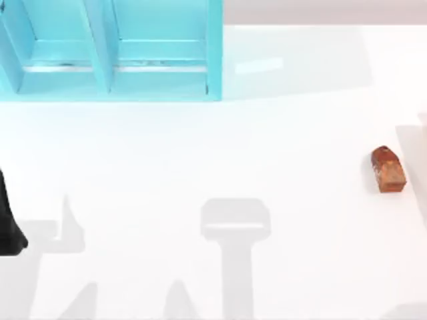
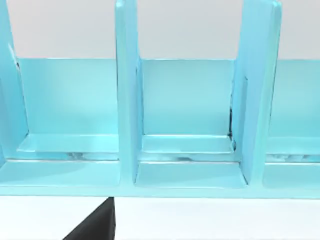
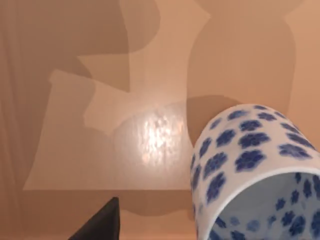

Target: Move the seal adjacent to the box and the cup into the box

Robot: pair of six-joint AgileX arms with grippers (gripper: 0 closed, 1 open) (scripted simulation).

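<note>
Reddish-brown rectangular seal block (image 1: 388,170) sits far right on table, beside pale box sliver (image 1: 422,123). Right wrist view: blue-patterned white porcelain cup (image 3: 255,170) tilted above beige surface; claw state unclear. Lower cup gently, keep it upright. Left arm (image 1: 8,220) parked left.

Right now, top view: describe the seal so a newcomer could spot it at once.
Start from the big cyan shelf unit at the table's far left, then cross the white table to its right edge. The seal lies there, a small reddish-brown block with a glossy top, the one warm-coloured thing on the white surface.
</note>
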